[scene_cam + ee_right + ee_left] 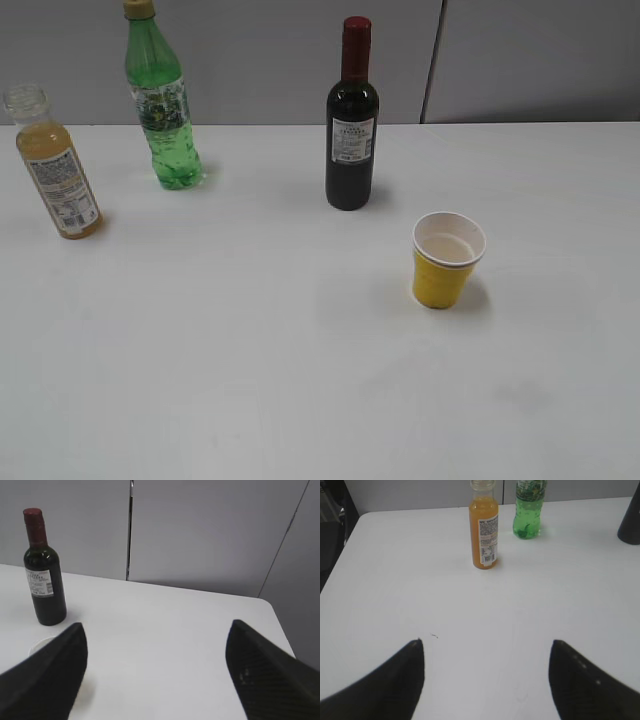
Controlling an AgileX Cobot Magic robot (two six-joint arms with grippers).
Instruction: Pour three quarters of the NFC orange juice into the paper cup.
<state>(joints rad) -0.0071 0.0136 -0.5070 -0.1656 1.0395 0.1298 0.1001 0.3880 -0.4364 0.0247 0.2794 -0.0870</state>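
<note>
The NFC orange juice bottle [58, 170] stands uncapped at the far left of the white table, tilted in that view; it also shows upright in the left wrist view [484, 530]. The yellow paper cup [447, 261] stands upright right of centre; only its white rim [41, 644] peeks past the left finger in the right wrist view. My left gripper [486, 647] is open and empty, well short of the juice bottle. My right gripper [156, 630] is open and empty, well short of the cup. Neither gripper shows in the exterior view.
A tall green bottle [161, 105] stands at the back left, right of the juice [528, 507]. A dark wine bottle [351, 130] stands at the back centre, behind the cup [44, 572]. A grey wall runs behind the table [250, 350].
</note>
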